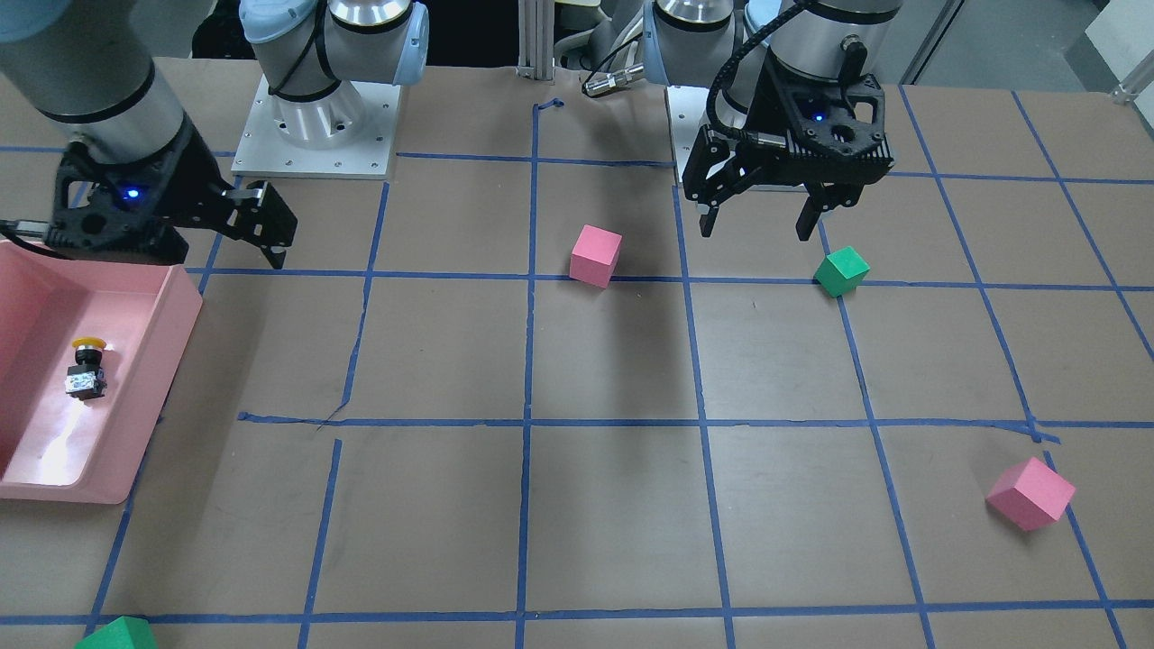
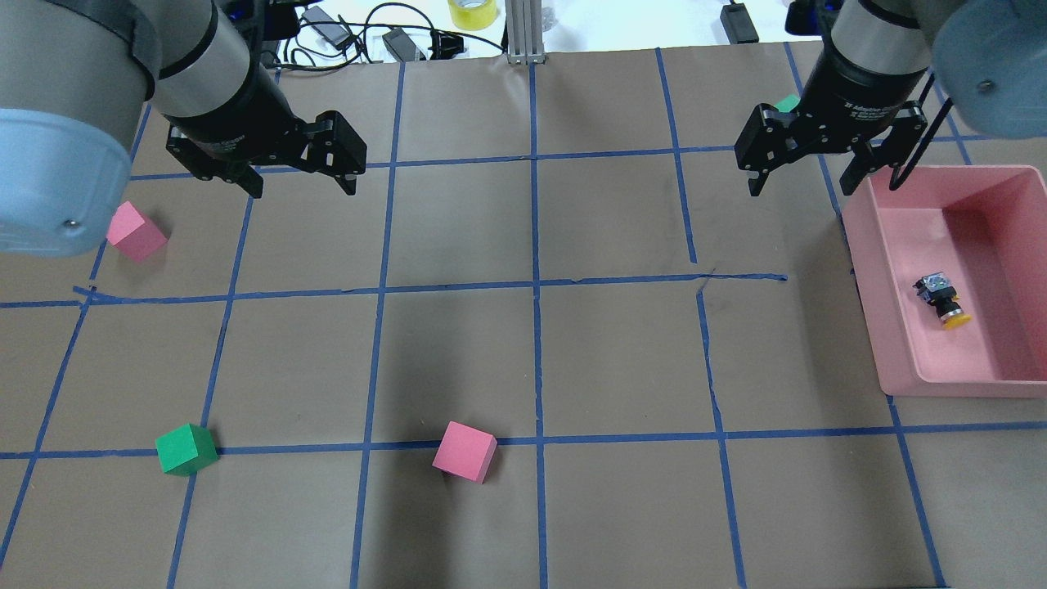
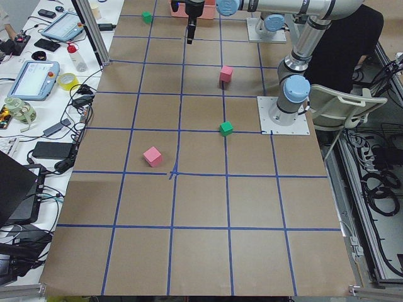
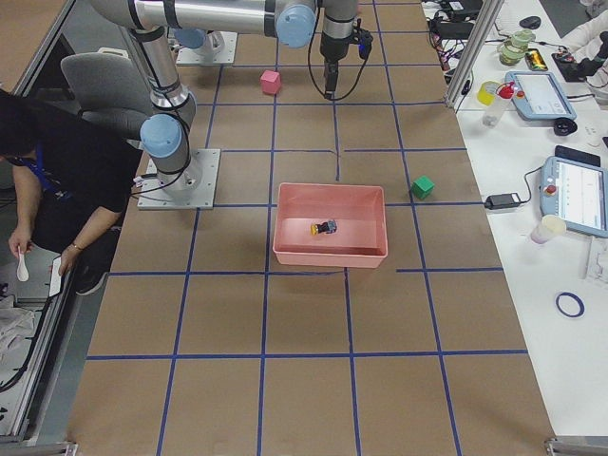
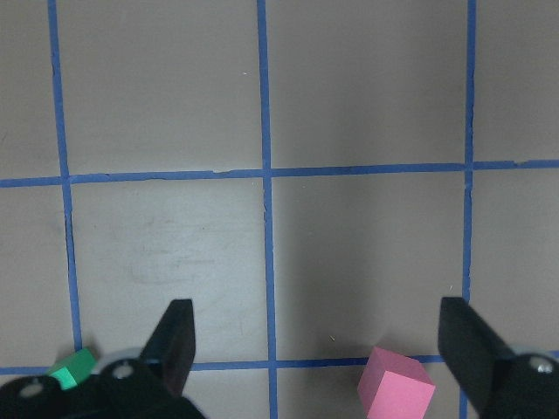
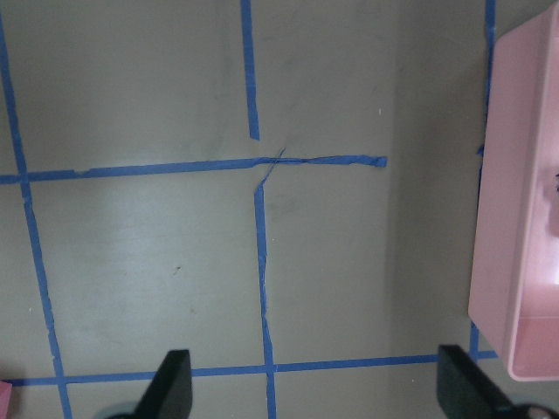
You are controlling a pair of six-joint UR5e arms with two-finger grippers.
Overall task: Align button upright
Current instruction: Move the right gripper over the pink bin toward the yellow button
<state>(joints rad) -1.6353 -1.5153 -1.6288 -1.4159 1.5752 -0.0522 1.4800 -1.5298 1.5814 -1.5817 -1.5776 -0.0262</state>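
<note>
One button [image 2: 942,299] lies, apparently on its side, in the single pink bin [image 2: 871,286]. Two pink cubes [image 2: 464,451] and two green cubes [image 2: 186,449] sit outside. The left gripper [image 2: 303,188] and right gripper [image 2: 803,186] are spread wide, empty.

The left arm [image 2: 188,57] and right arm [image 2: 875,41] are smooth silver-grey tubes with black bands and pale blue joint caps [image 2: 57,188], and the caps at the upper corners of the overhead view each carry one small screw. The left gripper [image 2: 301,186] and right gripper [image 2: 802,184] are black and angular, with slim dark fingers [image 5: 179,340], a small blue light [image 1: 133,193] on each, and white lettering on the black collar [image 2: 859,106] above the right one. At the top of the front-facing view a ribbed black cable [image 1: 717,90] runs along the arm on the right, and a square silver base plate [image 1: 361,144] dotted with screw holes sits under the arm on the left.
</note>
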